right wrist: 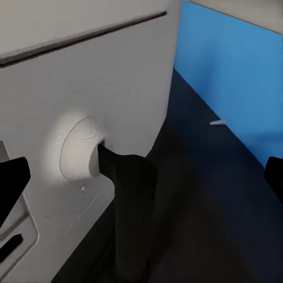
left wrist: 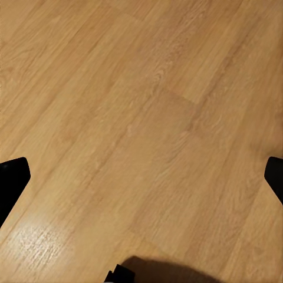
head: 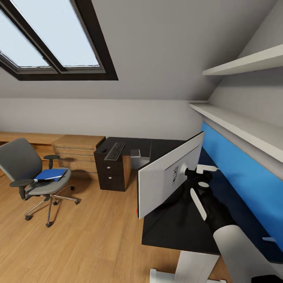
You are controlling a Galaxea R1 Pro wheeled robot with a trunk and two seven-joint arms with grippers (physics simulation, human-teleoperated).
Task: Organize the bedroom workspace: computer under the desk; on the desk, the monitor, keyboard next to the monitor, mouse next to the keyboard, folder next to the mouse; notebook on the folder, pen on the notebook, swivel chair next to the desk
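The right arm lies nearest the head camera, at about five o'clock, reaching up to the right gripper behind the monitor. Its jaws are spread wide either side of the black stem, not clamped on anything. The left gripper hangs over bare wood floor, jaws wide and empty.

The monitor stands on the black worktop, white back toward the arm, the blue wall panel beyond it. It looks top-heavy and rigid, with a fragile, smooth panel; the stem, or the round boss where it meets the back, seems the safest hold.

At ten o'clock the keyboard rests on the far worktop. At nine o'clock the folder lies flat on the swivel chair, well apart from the worktop; thin and light, probably best pinched at one edge.
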